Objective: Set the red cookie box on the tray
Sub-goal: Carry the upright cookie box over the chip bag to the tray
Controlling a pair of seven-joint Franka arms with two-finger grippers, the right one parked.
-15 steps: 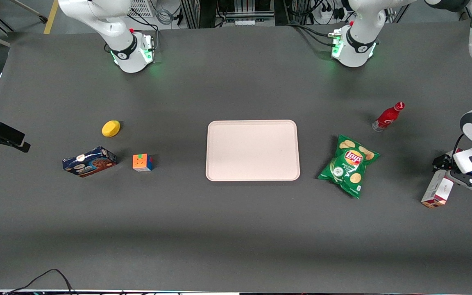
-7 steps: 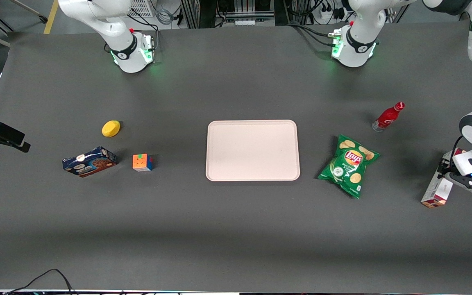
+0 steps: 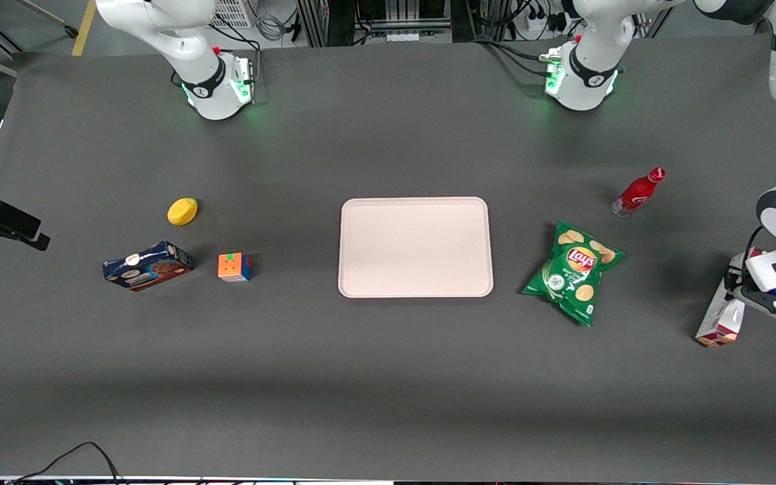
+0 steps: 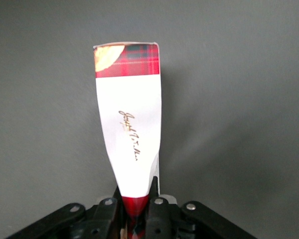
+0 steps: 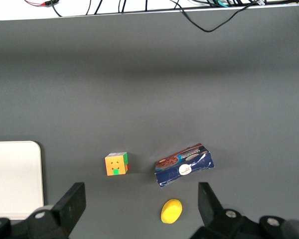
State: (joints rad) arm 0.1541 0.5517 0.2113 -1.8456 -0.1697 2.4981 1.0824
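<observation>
- Gripping the red cookie box (image 3: 721, 319) at one end, the gripper (image 3: 746, 291) sits at the working arm's end of the table (image 3: 388, 377), well apart from the tray (image 3: 416, 246). Front view: box tilted, its free end pointing toward the front camera.
- Front view, placing by the tray: tray lies flat mid-table, nothing on it. Green chip bag (image 3: 573, 271) just off the tray toward the working arm. Red bottle (image 3: 638, 192) past the bag, farther from the front camera than the tray's middle.
- Front view, toward the parked arm's end from the tray: colour cube (image 3: 234, 267) nearest, then blue cookie box (image 3: 147, 265), with a yellow rounded object (image 3: 182, 211) farther from the camera than both.
- Left wrist view: fingers (image 4: 105, 215) closed tight on the red cookie box (image 4: 129, 129), one on each side of its plaid end. White label with script faces the camera; plaid strip and a cookie picture at the free end. Only bare table surface (image 4: 239, 99) around it.
- Right wrist view: corner of the tray (image 5: 15, 179) in sight, then colour cube (image 5: 116, 164), blue cookie box (image 5: 184, 164) and yellow rounded object (image 5: 171, 211), the cube nearest the tray.
</observation>
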